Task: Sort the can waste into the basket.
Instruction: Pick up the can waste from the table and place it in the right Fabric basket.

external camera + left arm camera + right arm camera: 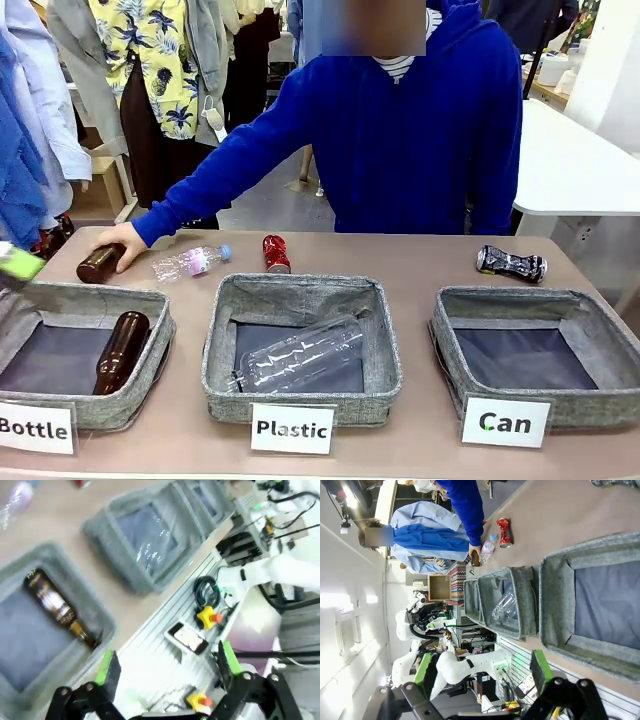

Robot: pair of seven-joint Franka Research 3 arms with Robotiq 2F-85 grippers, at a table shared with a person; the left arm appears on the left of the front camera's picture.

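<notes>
While the red can (pixel 276 253) lies on the table (pixel 420 262) behind the Plastic basket (pixel 300 293), just beside a clear bottle (pixel 190 263), the black can (pixel 511 263) lies behind the Can basket (pixel 520 296), near its far rim. The left gripper (pixel 167 662) and right gripper (pixel 482 666) both hang with jaws spread wide, holding nothing. A person's hand (pixel 122 243) rests on a brown bottle (pixel 99 265) at the far left.
</notes>
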